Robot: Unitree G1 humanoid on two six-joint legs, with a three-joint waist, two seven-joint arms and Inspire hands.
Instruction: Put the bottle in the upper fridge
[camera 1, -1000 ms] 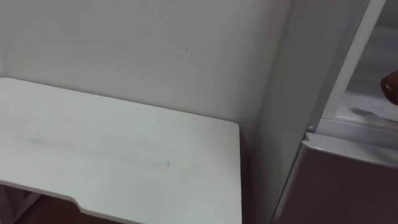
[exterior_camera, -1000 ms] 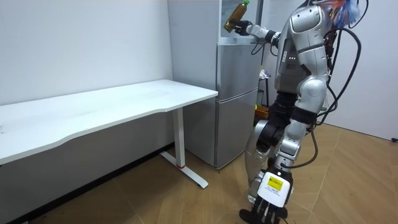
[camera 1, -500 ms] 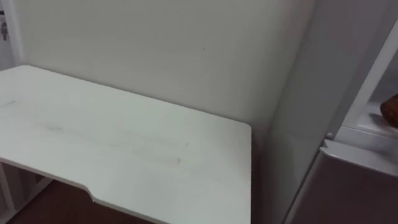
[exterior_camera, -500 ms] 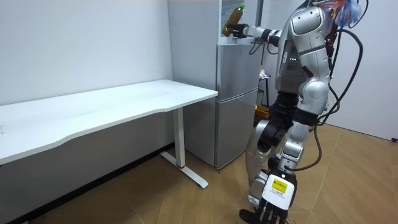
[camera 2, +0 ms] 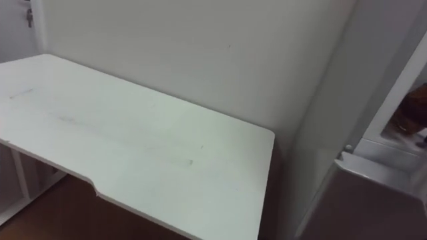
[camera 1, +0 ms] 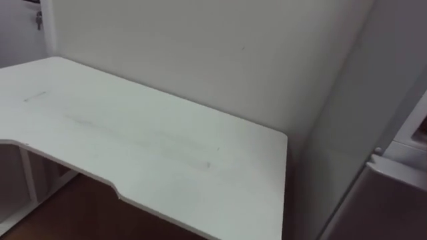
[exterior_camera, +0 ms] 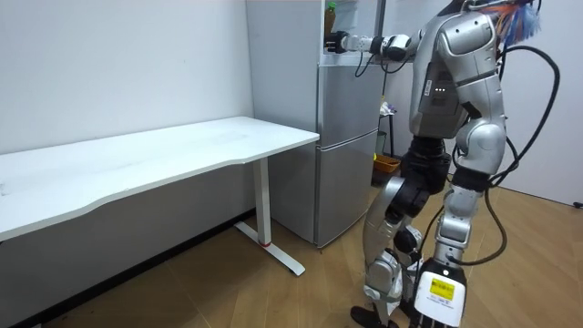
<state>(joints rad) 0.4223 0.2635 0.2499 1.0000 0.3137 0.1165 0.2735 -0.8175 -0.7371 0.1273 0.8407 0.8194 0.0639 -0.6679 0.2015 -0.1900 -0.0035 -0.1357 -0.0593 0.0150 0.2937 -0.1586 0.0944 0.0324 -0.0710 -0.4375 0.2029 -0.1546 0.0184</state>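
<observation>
Since the earlier frame, the right robot hand [exterior_camera: 341, 42] has swung the one bottle [exterior_camera: 330, 16], still gripped, upright into the one fridge's [exterior_camera: 346, 146] upper compartment. The left robot hand [exterior_camera: 437, 293] hangs low, its grip unclear. One surface [exterior_camera: 182, 150].

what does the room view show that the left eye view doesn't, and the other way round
Room view: the robot standing at the fridge, its right robot hand up at the open upper compartment with the bottle there, and its left robot hand hanging low.
Left eye view: faint marks on the white table seen from above, and a small dark fitting at the top left, too blurred to name.
Both: the table, the wall behind it, and the grey fridge beside the table's end.
</observation>
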